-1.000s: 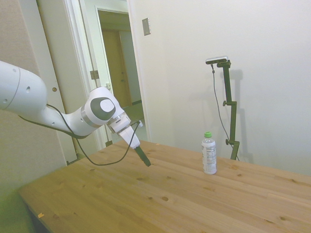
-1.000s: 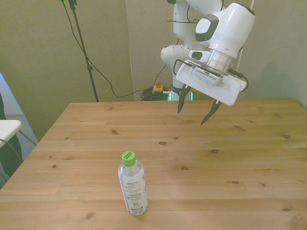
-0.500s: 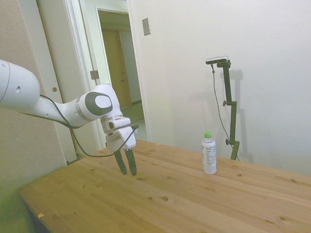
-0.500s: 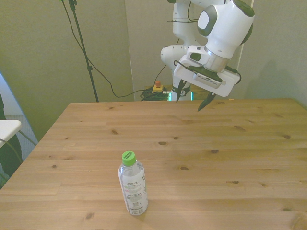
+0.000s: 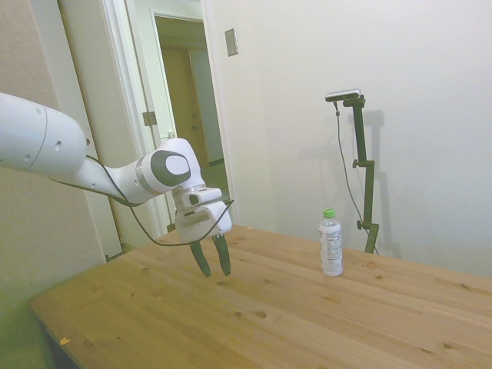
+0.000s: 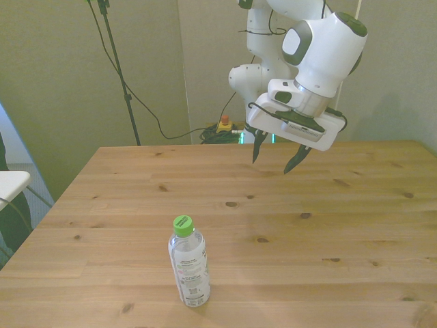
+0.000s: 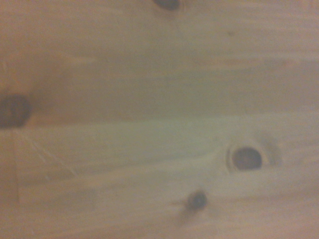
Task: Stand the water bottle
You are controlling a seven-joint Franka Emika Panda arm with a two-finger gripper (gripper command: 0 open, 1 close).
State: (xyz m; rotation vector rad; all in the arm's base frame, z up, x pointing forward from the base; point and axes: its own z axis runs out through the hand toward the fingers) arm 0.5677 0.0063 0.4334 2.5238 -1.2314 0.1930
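From the side view I see the bottle [image 5: 330, 243] upright on the table [image 5: 307, 323], green cap up, by the far edge near the wall. My gripper [image 5: 214, 260] hangs above the boards, fingers pointing down. The front view gives me what the side cannot: the fingers [image 6: 257, 147] are spread wide, nothing between them, and the bottle [image 6: 188, 264] stands near the table's [image 6: 341, 225] close edge toward the front view's left, well apart from the gripper [image 6: 276, 154], which hovers over the far edge. My wrist view shows only blurred planks [image 7: 149, 124] with dark knots.
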